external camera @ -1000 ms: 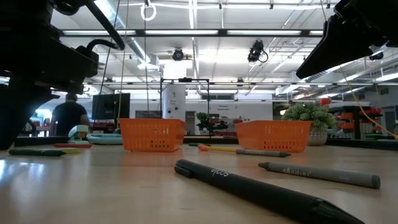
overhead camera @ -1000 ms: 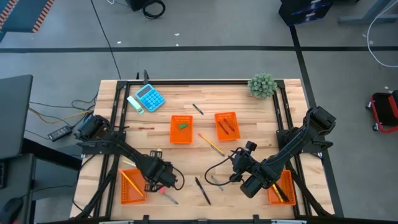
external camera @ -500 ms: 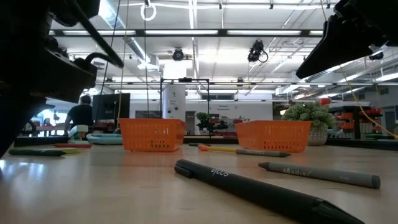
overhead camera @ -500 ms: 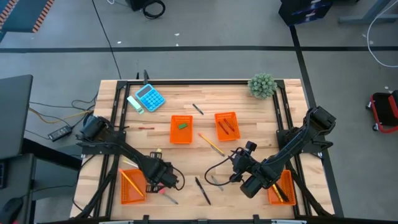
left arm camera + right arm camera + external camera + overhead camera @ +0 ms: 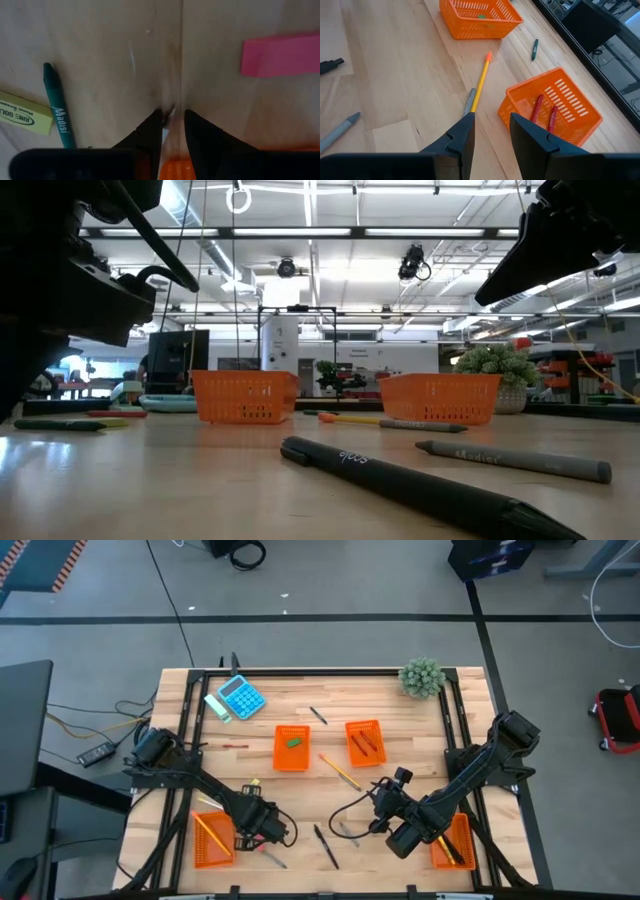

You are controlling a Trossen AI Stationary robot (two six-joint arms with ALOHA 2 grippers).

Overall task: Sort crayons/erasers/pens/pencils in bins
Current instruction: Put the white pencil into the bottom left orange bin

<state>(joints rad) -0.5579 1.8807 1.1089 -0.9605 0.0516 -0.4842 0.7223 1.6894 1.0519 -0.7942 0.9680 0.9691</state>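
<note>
Near the front left of the table, the left gripper (image 5: 262,827) hung low over the wood, just beside the front-left bin (image 5: 212,838); its wrist view showed the two dark fingers (image 5: 150,131) drawn close, with only a narrow slit between them and a small pale thing in that slit, too little of it showing to name; whether it was gripped I could not tell. A pink eraser (image 5: 281,54), a green crayon (image 5: 58,110) and a yellow eraser (image 5: 22,113) lay loose on the wood ahead of those fingers, none of them touching the gripper.

The step in hand looked like a pick-up at the left, with the fingers narrowing on something small; the next move would call for a sure hold, then a lift and a carry to the bin that matches.

Over on the right, the right gripper (image 5: 490,127) waited above the table with its fingers apart and nothing between them, pointed toward a long yellow pencil (image 5: 480,87); beyond it stood a bin holding red crayons (image 5: 544,109) and another bin with a green eraser (image 5: 480,16). A black pen lay on the wood between the two arms, unsorted; a bin at the front right (image 5: 461,842) stood under the right arm.
</note>
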